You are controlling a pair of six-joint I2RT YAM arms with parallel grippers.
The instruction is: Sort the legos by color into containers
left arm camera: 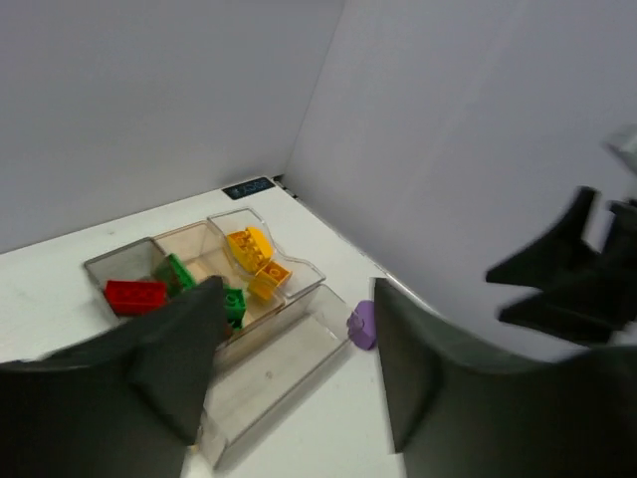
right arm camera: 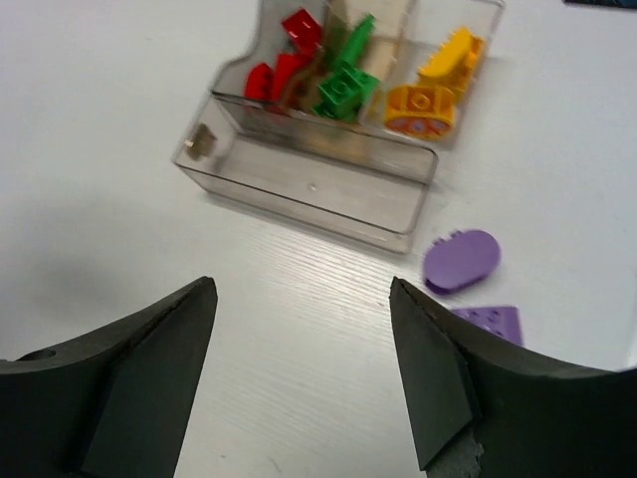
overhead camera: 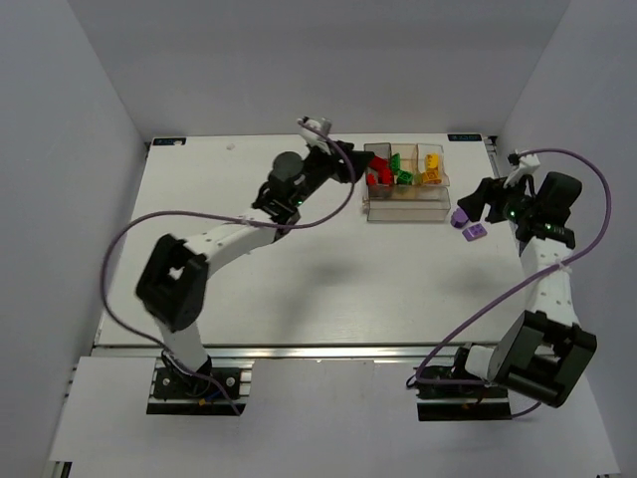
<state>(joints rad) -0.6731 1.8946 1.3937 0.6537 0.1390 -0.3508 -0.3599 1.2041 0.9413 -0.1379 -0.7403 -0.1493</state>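
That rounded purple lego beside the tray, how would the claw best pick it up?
Probably from above, with the open right claw pinching the rounded purple lego across its narrow width: it lies low on the table, just clear of the tray and the other purple brick.

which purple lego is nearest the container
The rounded purple lego, just off the container's front corner; the square purple lego lies farther out.

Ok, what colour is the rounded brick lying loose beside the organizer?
Purple; the rounded brick shows best in the right wrist view.
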